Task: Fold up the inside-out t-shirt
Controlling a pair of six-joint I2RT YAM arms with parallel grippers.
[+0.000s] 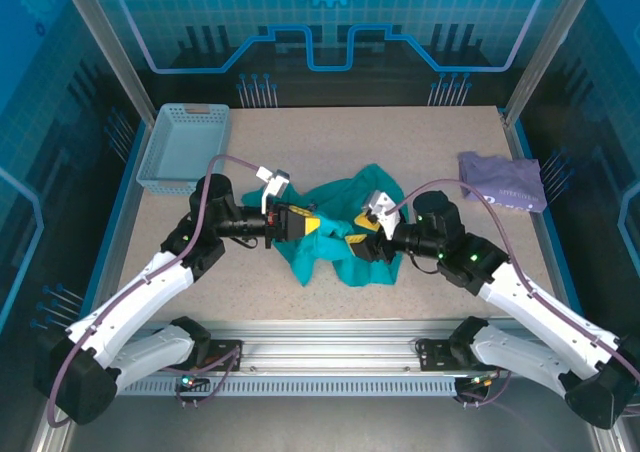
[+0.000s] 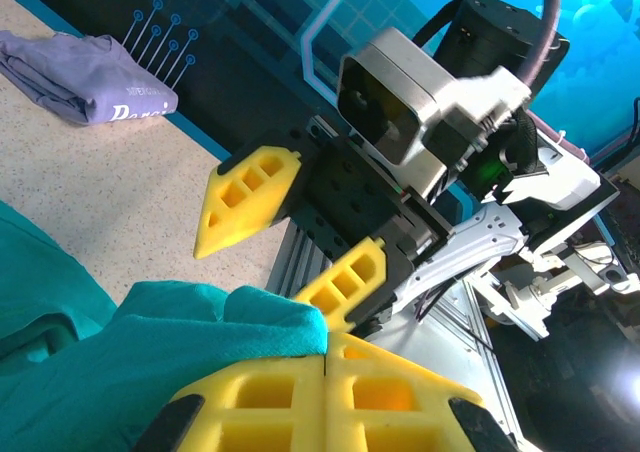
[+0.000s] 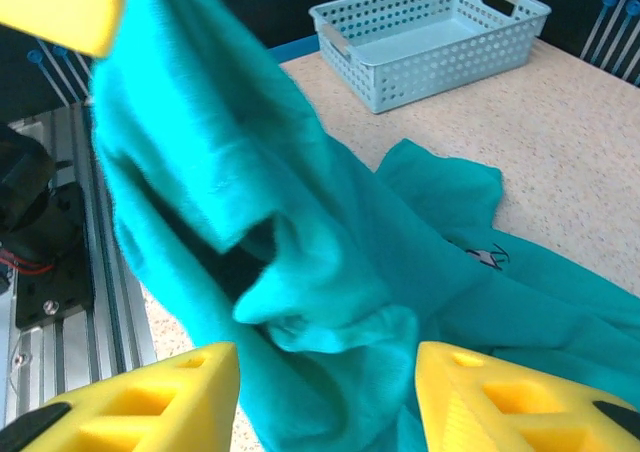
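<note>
The yellow left fingers [image 2: 260,397] are pressed together on a bunched edge of the teal-green soft cloth t-shirt [image 1: 340,197], apparently to hold that part raised. The yellow right fingers [image 3: 170,392] stand apart, with cloth loose between them and gripping nothing. The shirt lies crumpled in the middle of the speckled surface [image 1: 420,132], between both arms. Beyond it are a pale blue plastic basket [image 1: 183,150] and a folded lavender garment [image 1: 503,180].

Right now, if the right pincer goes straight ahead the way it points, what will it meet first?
The teal t-shirt: a bunched fold hangs just ahead of the open right pincer, held up by the shut left pincer. That pincer probably lies behind the cloth; depth is unclear.
</note>
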